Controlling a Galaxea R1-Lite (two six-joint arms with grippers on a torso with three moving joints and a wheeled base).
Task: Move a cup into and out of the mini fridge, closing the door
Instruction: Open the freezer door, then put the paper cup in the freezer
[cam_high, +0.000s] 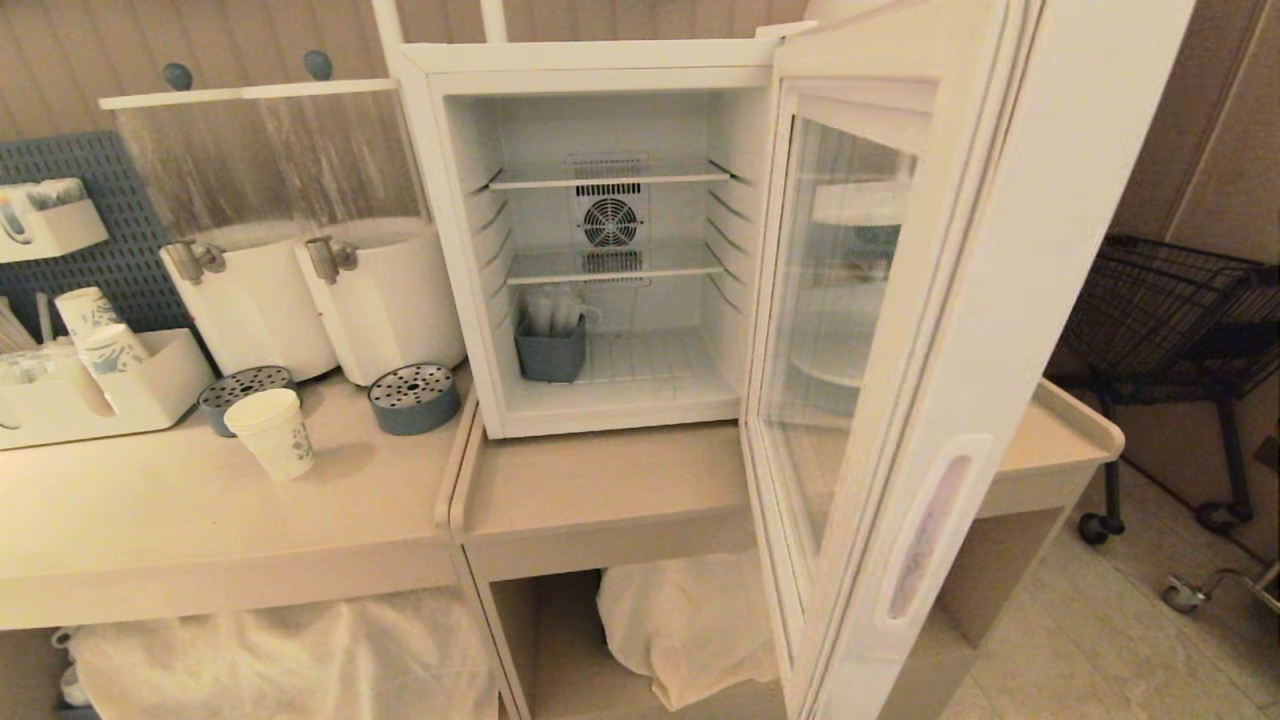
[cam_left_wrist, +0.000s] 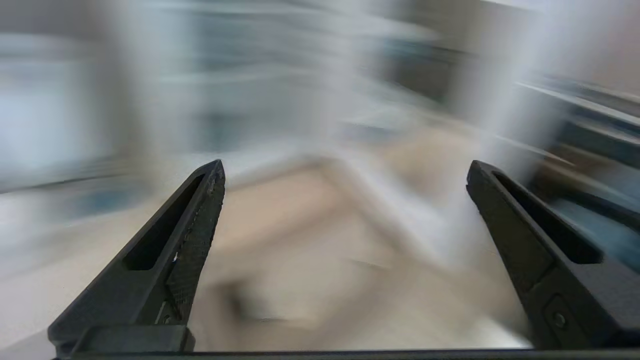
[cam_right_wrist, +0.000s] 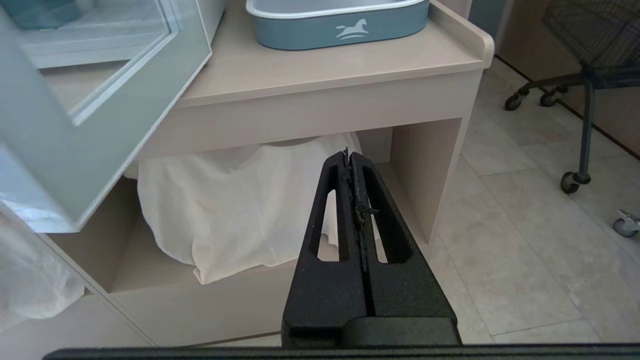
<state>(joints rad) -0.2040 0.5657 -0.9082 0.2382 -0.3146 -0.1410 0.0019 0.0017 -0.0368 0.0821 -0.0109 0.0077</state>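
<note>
Fridge open, cup out on the counter.
Mini fridge (cam_high: 600, 240) upper centre, door (cam_high: 880, 380) swung wide at right; cup (cam_high: 270, 432) upright on counter (cam_high: 200, 520) at lower left. Left pincer (cam_left_wrist: 345, 172) fingers apart, empty; right pincer (cam_right_wrist: 352, 160) pressed together.

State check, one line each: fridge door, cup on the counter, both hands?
door: swung wide open
mini fridge: open, grey bin on its floor, shelves bare
cup: upright on the counter, outside the fridge, not held
left hand: open, empty
right hand: shut, empty, low by the cabinet
</note>
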